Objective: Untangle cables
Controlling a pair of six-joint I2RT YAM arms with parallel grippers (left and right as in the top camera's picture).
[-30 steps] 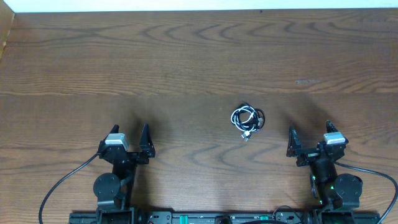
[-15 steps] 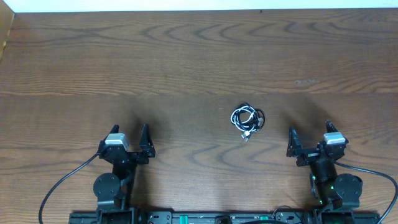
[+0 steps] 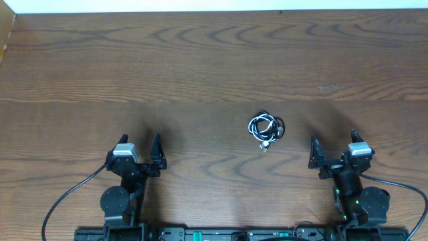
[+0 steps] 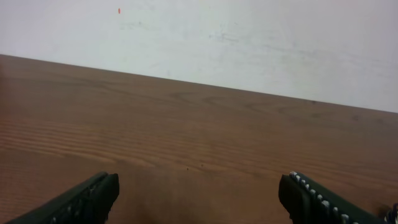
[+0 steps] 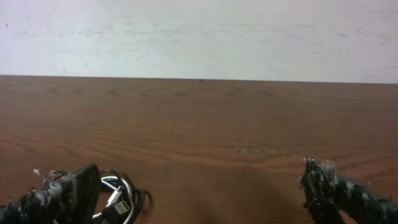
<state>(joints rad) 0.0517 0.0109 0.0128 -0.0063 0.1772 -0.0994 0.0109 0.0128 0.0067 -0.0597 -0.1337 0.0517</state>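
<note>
Cables in one tangle, ahead and left of right gripper

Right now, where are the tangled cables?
In the overhead view the cables lie in one small bundle right of centre, nearer the right gripper than the left gripper.

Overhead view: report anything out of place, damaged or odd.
The white and black cables lie snarled in one small bundle, nearer the right claw than the left claw. A faint pale scuff marks the table beyond them. Both stand open, empty; nothing spilled.
</note>
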